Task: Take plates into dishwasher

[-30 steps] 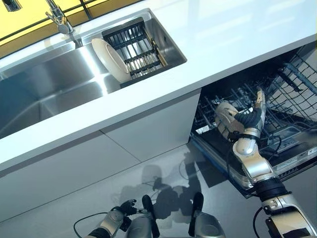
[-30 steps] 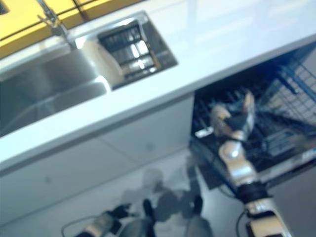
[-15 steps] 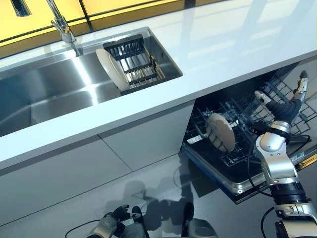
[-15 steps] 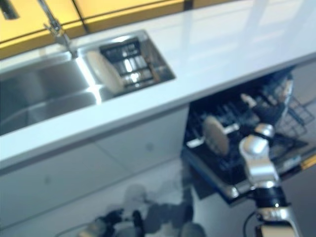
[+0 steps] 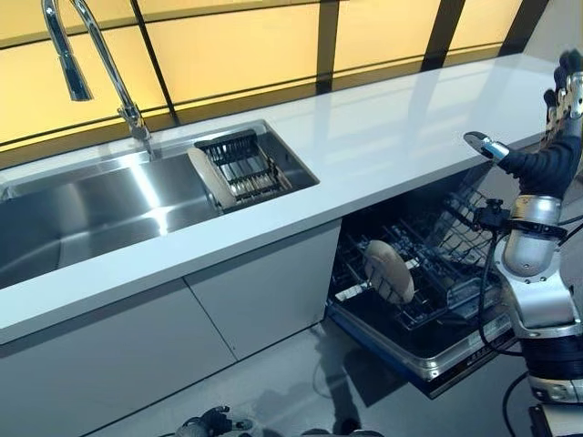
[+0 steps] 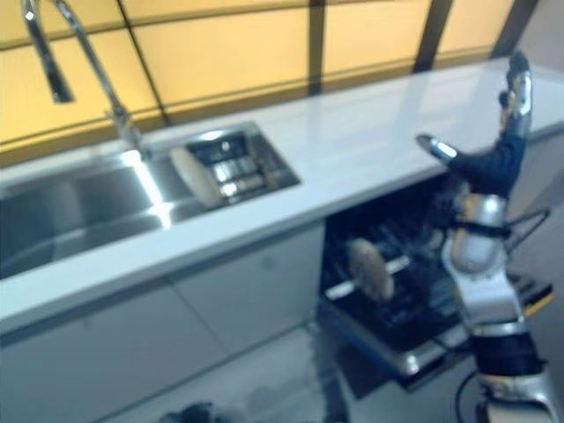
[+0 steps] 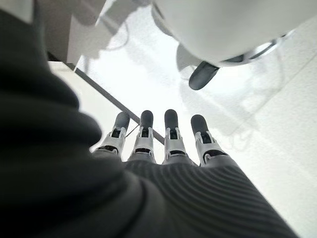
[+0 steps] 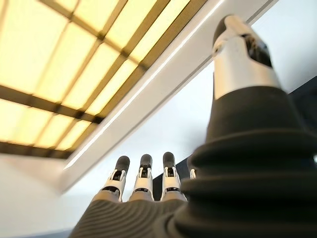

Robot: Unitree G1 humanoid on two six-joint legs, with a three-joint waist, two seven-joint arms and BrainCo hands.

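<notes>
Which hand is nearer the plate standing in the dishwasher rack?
Right. The right hand is raised, open, above and to the right of the plate; the left hand hangs low near the floor, well off to the plate's left.

Sink set into the bench at left, faucet behind it; dish rack in the sink's right end with one plate leaning on the rack's left side. Dishwasher open under the bench at right, lower rack pulled out, second plate on edge at its left end. Right hand raised above the lower rack, level with the bench edge; left hand low near the floor.
</notes>
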